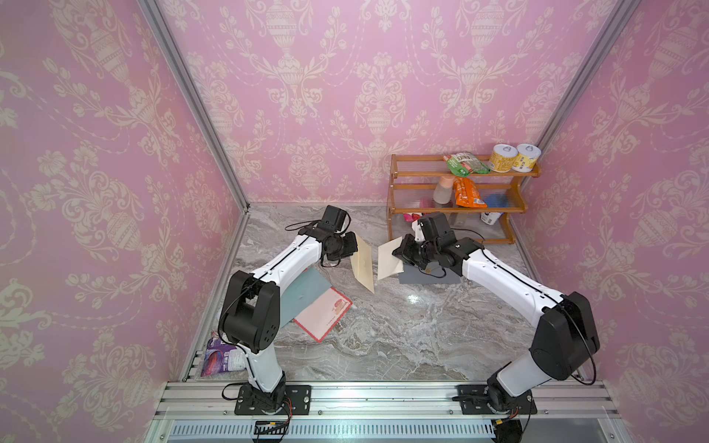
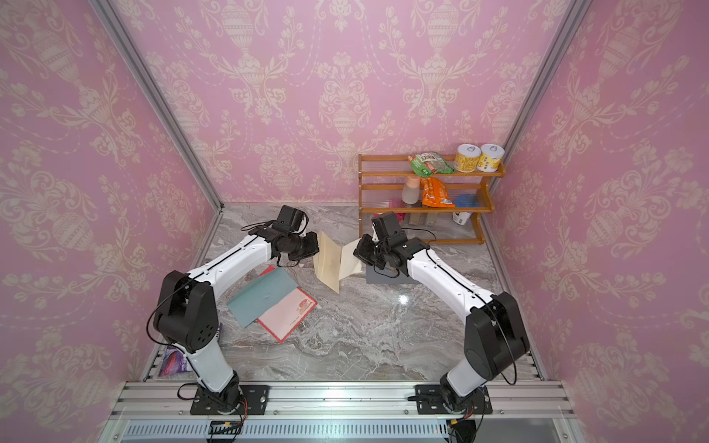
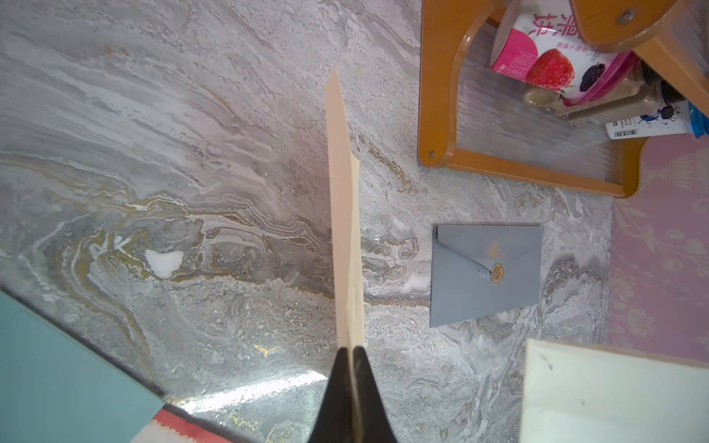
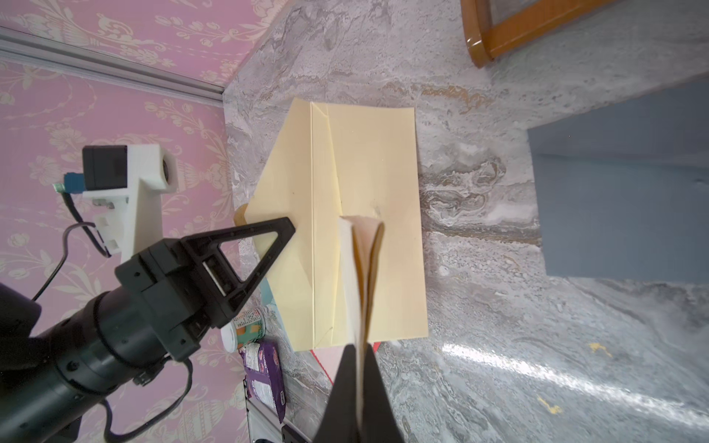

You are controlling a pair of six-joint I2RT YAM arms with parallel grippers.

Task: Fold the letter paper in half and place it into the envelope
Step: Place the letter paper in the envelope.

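You are at the insertion step; the fold looks done. Your left gripper (image 1: pixel 355 249) is clenched on the manila envelope (image 1: pixel 362 266), holding it above the marble table (image 1: pixel 383 337) at the centre of both top views, flap open. Your right gripper (image 1: pixel 398 252) grasps the folded letter paper (image 1: pixel 386 262) just right of the envelope, not yet inside. Next, I judge, you must line the paper's free edge up with the envelope's mouth and slide it in. Whether the pocket gapes enough, I cannot tell.
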